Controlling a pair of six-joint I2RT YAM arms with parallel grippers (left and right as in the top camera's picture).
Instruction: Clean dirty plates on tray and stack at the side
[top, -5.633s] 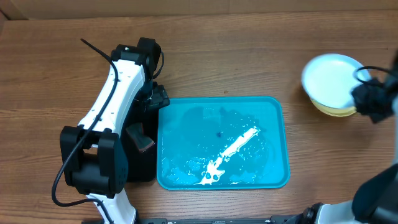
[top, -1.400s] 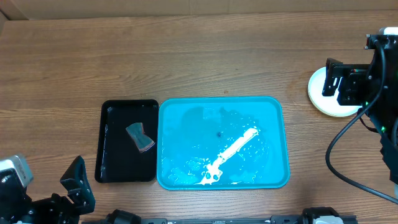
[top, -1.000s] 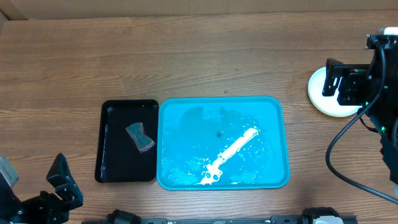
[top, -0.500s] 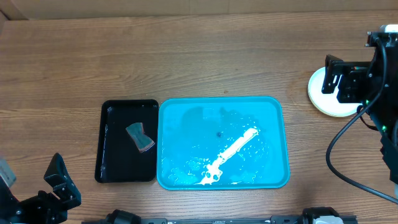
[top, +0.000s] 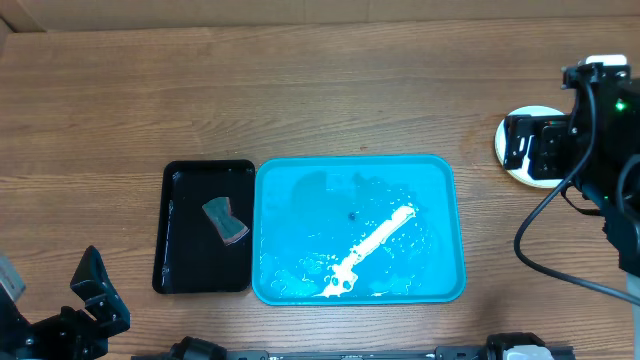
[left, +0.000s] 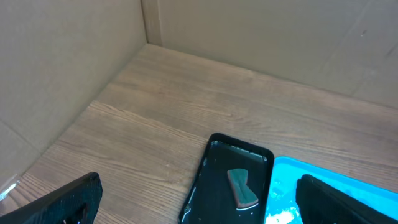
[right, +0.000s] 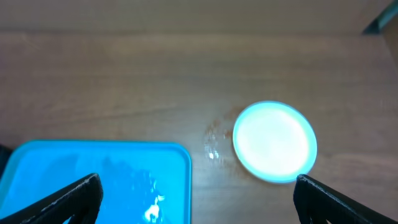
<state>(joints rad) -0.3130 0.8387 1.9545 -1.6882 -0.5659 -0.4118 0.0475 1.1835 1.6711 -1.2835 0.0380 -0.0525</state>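
The blue tray (top: 455, 225) lies mid-table, wet, with a white foamy streak and no plate on it; its corner shows in the right wrist view (right: 93, 180). The plates (top: 527, 180) are stacked at the right on the table, mostly hidden under my right arm. From the right wrist the top plate (right: 275, 142) is light blue-rimmed with a white centre. My right gripper (top: 530, 150) (right: 198, 183) hangs open above the stack's left side, holding nothing. My left gripper (top: 100, 295) (left: 199, 186) is open and empty at the near left corner.
A black tray (top: 180, 225) (left: 214, 180) sits against the blue tray's left side, with a green-and-brown sponge (top: 226, 220) (left: 242, 188) in it. Cardboard walls (left: 74, 56) close off the table's left and back. A few water drops (right: 214, 146) lie left of the plates.
My right arm has shifted slightly left and now covers more of the plate stack. My left arm drew back into the near left corner about a second ago and has held still since.
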